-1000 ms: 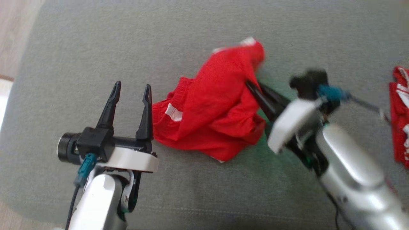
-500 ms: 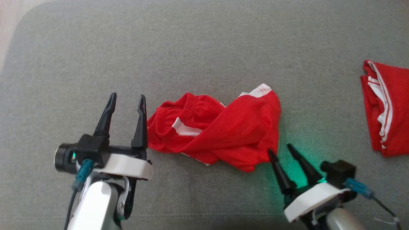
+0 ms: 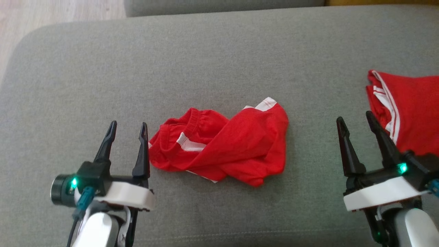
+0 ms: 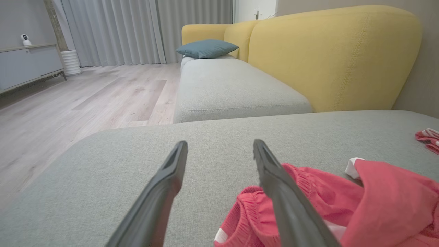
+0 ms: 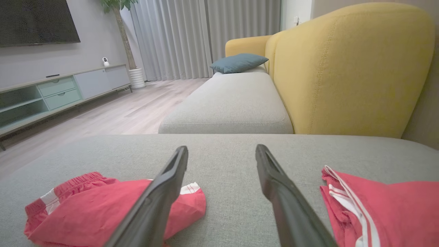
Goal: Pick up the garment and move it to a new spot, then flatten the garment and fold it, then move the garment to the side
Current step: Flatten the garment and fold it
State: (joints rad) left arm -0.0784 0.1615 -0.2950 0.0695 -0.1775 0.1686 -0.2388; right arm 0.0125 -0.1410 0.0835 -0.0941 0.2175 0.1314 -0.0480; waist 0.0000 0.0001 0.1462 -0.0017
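A red garment (image 3: 223,147) with white trim lies crumpled in the middle of the grey sofa cushion (image 3: 219,61). It looks like shorts with an elastic waistband at its left end. My left gripper (image 3: 127,126) stands open just left of that waistband, its right finger (image 4: 291,206) at the fabric's edge (image 4: 308,209). My right gripper (image 3: 355,120) is open and empty, well to the right of the garment (image 5: 103,209) and apart from it.
A second red garment (image 3: 408,109) with white stripes lies at the cushion's right side, close beside my right gripper's outer finger (image 5: 377,209). A yellow sofa back (image 5: 349,68), another grey seat with a blue pillow (image 5: 238,62), and wooden floor (image 4: 85,99) lie beyond.
My right gripper let go of the red garment, opened, and drew back to the right. The garment dropped in a crumpled heap on the cushion. The head camera also shifted.
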